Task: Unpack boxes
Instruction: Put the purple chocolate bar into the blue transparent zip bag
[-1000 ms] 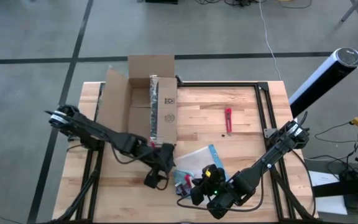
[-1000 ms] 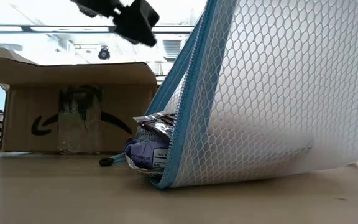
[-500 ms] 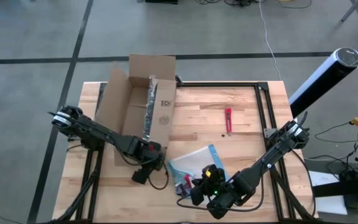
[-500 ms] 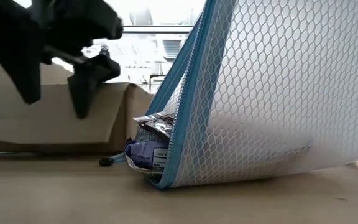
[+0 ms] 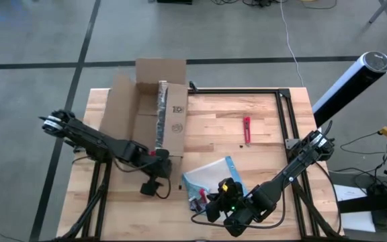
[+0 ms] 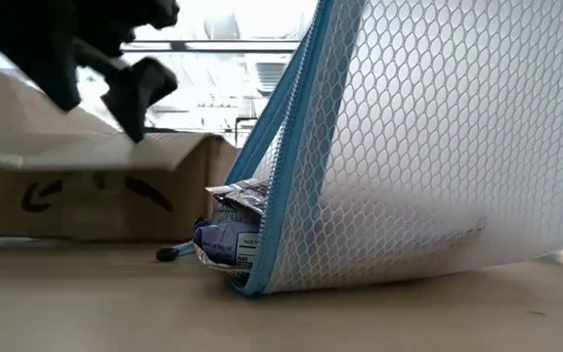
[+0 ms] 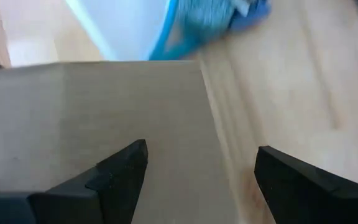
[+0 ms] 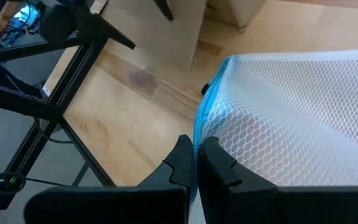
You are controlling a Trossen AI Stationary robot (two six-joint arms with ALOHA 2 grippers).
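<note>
Since half a second ago the left gripper (image 5: pixel 154 176) has slid further toward the left of the high view and its arm has drawn back, and the cardboard box (image 5: pixel 150 107) has shifted slightly left with it; the mesh pouch (image 5: pixel 210 176) and red tool (image 5: pixel 246 130) have not moved. The box sits open in the upper left of the table (image 5: pixel 261 121), flaps spread. The left arm reaches low from the left edge, its gripper just below the box's near flap, fingers (image 7: pixel 120 171) spread apart and empty. The right gripper (image 8: pixel 194 163), at lower centre, is clamped on the pouch's blue zipper edge (image 8: pixel 205 115), holding it raised.
</note>
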